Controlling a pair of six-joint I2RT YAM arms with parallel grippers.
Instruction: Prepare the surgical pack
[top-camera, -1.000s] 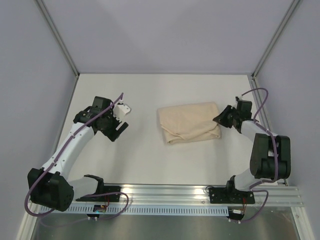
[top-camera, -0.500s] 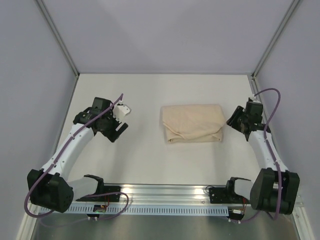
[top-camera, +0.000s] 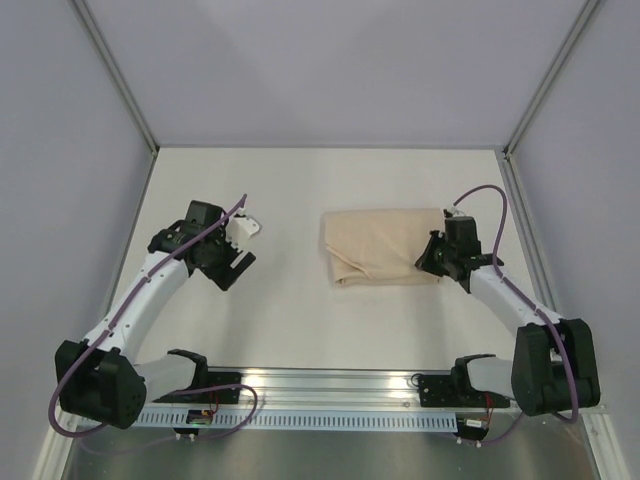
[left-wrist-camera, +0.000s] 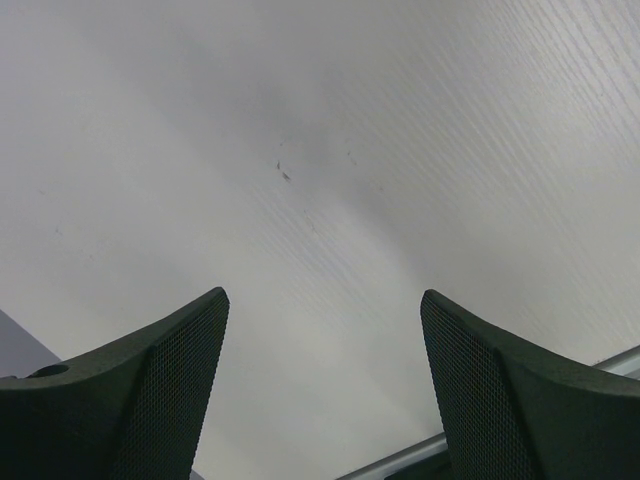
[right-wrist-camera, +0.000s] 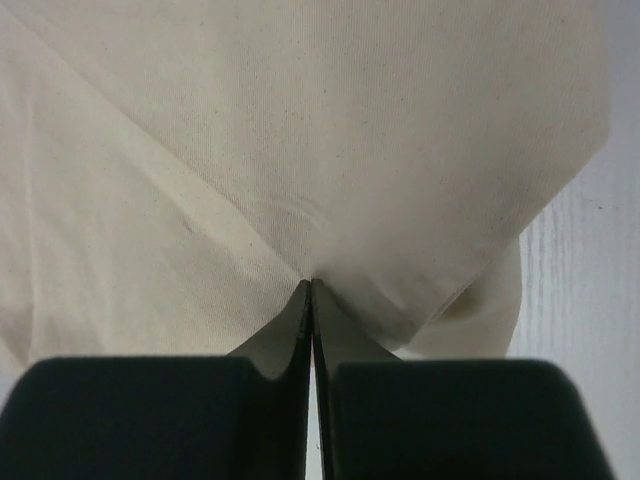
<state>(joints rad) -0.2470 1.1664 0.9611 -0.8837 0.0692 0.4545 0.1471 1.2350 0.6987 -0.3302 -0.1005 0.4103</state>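
1. Cloth covers whatever the wrap (top-camera: 385, 245) may hold; from above it shows only as one folded tan bundle, lying right of the middle of the table (top-camera: 290, 320), with rumpled folds along its near edge.
2. Against the cloth show the fingertips of the right gripper (top-camera: 431, 258), which sits at the bundle's near right corner; the overhead view alone does not settle whether they touch the cloth.
3. Close up, the right gripper (right-wrist-camera: 312, 284) has its jaws pressed together; the tips touch the wrap (right-wrist-camera: 300, 140) at a point where creases meet; whether a pinch of fabric is caught between them cannot be made out; the bundle runs off the frame at the top and left; a strip of table (right-wrist-camera: 590, 300) shows at the right.
4. Over bare table, well apart from the bundle, hangs the left gripper (top-camera: 237, 266); in its own camera the left gripper (left-wrist-camera: 323, 295) has jaws wide apart, with the table (left-wrist-camera: 350, 150) seen between them; both fingers (left-wrist-camera: 140, 400) are cut off by the bottom edge; a pale metal strip (left-wrist-camera: 600, 365) in the lower right corner is too cropped to name.
5. Marks: a few dark specks (left-wrist-camera: 283, 172) on the table are too small to read as anything.
6. Count: one bundle; two arms; two grippers; two purple cables (top-camera: 487, 190), one looping along each arm.
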